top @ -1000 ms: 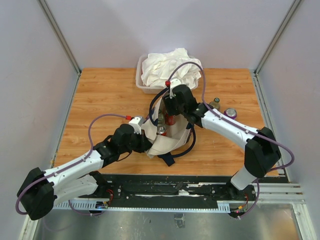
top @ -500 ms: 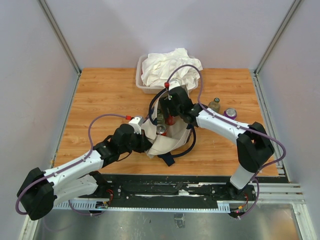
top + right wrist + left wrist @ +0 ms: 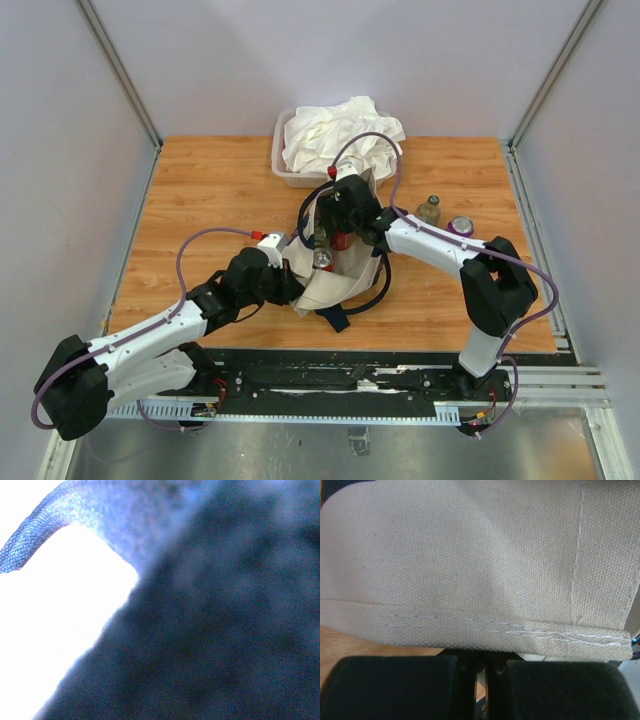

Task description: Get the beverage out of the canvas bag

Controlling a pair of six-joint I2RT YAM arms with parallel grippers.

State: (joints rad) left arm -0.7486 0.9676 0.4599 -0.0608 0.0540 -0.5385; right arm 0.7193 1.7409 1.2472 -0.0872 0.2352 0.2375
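Note:
The beige canvas bag (image 3: 338, 283) with navy straps lies at the table's middle, its mouth facing up. A red can (image 3: 341, 241) and a silver-topped can (image 3: 322, 261) show in the mouth. My left gripper (image 3: 291, 285) is shut on the bag's left edge. In the left wrist view the stitched hem of the bag (image 3: 470, 555) sits pinched just above that gripper (image 3: 481, 666). My right gripper (image 3: 336, 230) reaches down into the bag's mouth by the red can, its fingers hidden. The right wrist view is a dark blur with a woven blue strap (image 3: 45, 535).
A translucent tub (image 3: 279, 166) heaped with white cloth (image 3: 340, 135) stands just behind the bag. A small bottle (image 3: 429, 209) and a purple-topped can (image 3: 461, 226) stand on the wood at the right. Grey walls close in the table's sides.
My right arm has pushed left and lower into the bag's mouth, its elbow swinging inward. The left arm and the bag's edge have stayed put.

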